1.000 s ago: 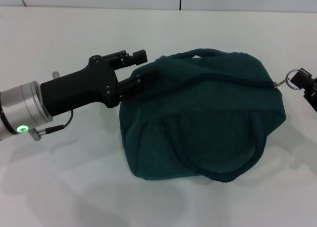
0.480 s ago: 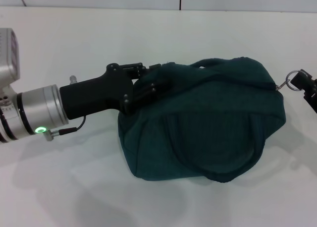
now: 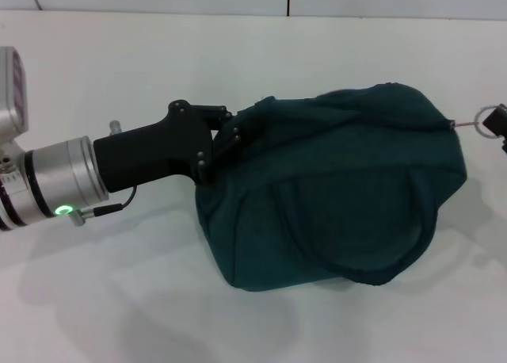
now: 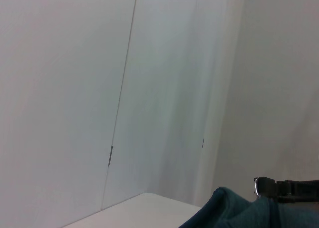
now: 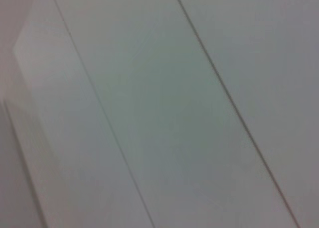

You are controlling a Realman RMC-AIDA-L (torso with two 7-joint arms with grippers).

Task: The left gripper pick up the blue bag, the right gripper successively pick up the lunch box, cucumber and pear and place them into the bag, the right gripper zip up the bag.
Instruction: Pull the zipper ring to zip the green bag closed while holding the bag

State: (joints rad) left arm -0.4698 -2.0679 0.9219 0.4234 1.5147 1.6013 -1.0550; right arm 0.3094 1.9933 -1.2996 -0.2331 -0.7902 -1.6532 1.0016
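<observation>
Head view, left hand (image 3: 226, 137) clamped on blue bag (image 3: 341, 192), bag dragged rightward

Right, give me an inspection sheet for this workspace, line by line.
Surface: white table, bare around the bag.
Job's things: blue bag lies bulging on the table, zip looks closed, ring pull at its right end. Lunch box, cucumber and pear: nothing seen.
Clutter: nothing seen.
Grippers: left gripper shut on the bag's left end; right gripper at the head view's right edge, holding the ring pull.
Cables: thin black lead looping under the left wrist.
Surroundings: pale wall panels with a dark seam behind the table.
</observation>
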